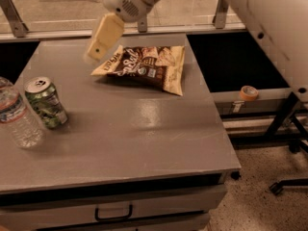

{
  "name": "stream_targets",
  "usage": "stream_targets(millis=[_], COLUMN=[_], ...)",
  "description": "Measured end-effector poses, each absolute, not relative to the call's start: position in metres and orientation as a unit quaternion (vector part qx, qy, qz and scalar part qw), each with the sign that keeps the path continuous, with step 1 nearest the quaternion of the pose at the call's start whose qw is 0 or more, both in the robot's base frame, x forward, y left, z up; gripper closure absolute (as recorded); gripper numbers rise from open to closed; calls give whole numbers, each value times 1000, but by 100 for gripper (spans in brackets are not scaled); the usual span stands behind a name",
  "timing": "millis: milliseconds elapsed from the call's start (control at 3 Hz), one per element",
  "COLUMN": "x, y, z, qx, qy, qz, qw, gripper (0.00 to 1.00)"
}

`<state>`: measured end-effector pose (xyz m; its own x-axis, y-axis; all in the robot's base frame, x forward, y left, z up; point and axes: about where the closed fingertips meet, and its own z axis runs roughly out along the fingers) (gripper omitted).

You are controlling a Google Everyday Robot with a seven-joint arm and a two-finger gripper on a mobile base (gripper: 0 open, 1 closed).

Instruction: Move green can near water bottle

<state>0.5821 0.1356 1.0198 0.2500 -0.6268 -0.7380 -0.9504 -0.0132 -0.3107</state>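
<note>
The green can (45, 102) stands upright at the left side of the grey table (144, 138), its silver top showing. The water bottle (17, 117), clear with a white, blue and red label band, stands just left of the can, almost touching it and partly cut by the left edge. My gripper (102, 38) hangs in the air above the back of the table, up and to the right of the can and well apart from it. It holds nothing.
A brown and cream chip bag (144, 66) lies flat at the back middle of the table, under the gripper's right side. My arm (269, 23) fills the upper right. An orange tape roll (249, 92) sits on a lower ledge to the right. A drawer handle (113, 211) is below the front edge.
</note>
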Motion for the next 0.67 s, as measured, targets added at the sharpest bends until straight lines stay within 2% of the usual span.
stream_targets(millis=[333, 667], x=[591, 590], y=[88, 87], z=[1102, 1116], qx=[-646, -642], qy=[584, 578], qz=[79, 64], qw=[485, 499], gripper=[0, 0])
